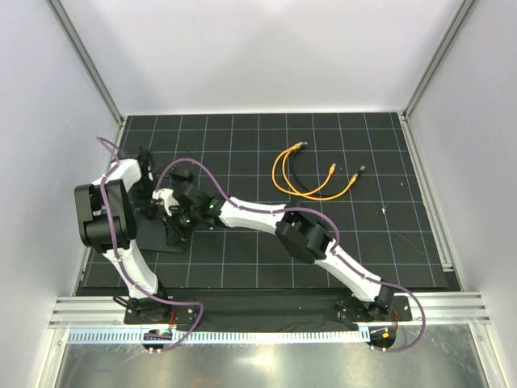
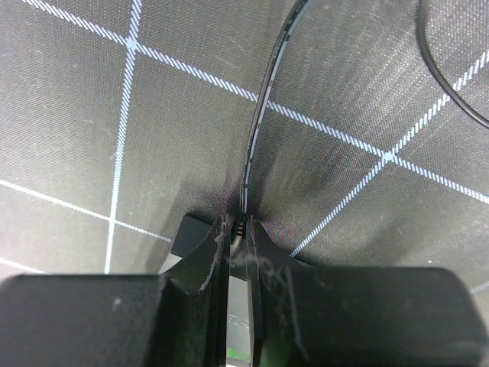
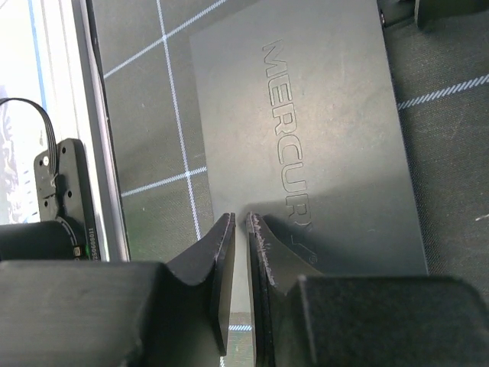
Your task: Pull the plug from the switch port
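Flat matte-black switch (image 3: pixel 306 138) lies under the closed, empty right pincer (image 3: pixel 240 220); left pincer (image 2: pixel 239 225) clamps a thin black cable (image 2: pixel 252 145).

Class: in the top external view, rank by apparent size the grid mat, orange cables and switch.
1. grid mat, clearly largest
2 or 3. orange cables and switch: unranked, since the arms hide much of the switch

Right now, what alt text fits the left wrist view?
The left gripper is pinched shut on the ribbed end of a thin black cable, which curves away over a dark mat with white grid lines. Another thin black wire loops across the top right corner.
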You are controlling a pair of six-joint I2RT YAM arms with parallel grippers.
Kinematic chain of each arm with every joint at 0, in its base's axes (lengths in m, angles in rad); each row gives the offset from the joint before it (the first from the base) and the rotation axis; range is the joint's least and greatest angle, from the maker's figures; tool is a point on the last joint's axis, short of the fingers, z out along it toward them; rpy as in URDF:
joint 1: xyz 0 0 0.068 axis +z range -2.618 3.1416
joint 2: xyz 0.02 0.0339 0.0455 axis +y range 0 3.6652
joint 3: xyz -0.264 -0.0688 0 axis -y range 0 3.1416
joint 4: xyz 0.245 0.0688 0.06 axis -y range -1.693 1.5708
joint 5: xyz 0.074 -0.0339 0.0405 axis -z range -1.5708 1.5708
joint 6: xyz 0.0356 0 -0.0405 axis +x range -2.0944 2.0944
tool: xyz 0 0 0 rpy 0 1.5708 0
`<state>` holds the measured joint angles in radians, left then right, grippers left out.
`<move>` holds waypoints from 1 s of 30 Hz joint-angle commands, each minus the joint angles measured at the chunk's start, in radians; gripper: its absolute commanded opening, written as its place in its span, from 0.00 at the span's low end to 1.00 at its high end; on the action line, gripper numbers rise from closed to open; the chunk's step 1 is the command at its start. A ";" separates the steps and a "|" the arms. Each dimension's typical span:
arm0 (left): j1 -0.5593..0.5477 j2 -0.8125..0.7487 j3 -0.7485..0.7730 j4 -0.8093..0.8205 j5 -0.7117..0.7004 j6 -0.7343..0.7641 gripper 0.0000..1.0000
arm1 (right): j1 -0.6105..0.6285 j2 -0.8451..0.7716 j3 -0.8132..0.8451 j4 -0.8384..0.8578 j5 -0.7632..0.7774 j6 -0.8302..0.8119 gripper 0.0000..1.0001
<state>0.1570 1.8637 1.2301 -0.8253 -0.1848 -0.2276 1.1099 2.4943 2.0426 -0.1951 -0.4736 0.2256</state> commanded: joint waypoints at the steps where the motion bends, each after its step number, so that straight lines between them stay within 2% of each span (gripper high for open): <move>1: 0.055 0.014 -0.001 0.084 0.080 -0.007 0.00 | -0.010 0.060 0.040 -0.184 0.003 -0.062 0.19; 9: 0.055 0.005 0.009 0.149 0.133 -0.036 0.00 | -0.012 0.141 0.148 -0.286 -0.030 -0.068 0.19; 18: 0.053 -0.020 0.002 0.247 0.120 -0.076 0.00 | -0.019 0.219 0.269 -0.394 -0.022 -0.069 0.19; 30: 0.030 -0.120 -0.063 0.330 0.090 -0.090 0.00 | -0.024 0.227 0.280 -0.411 -0.011 -0.074 0.19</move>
<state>0.1951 1.7931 1.1637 -0.7033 -0.1032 -0.2832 1.0863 2.6381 2.3379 -0.4343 -0.5522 0.1860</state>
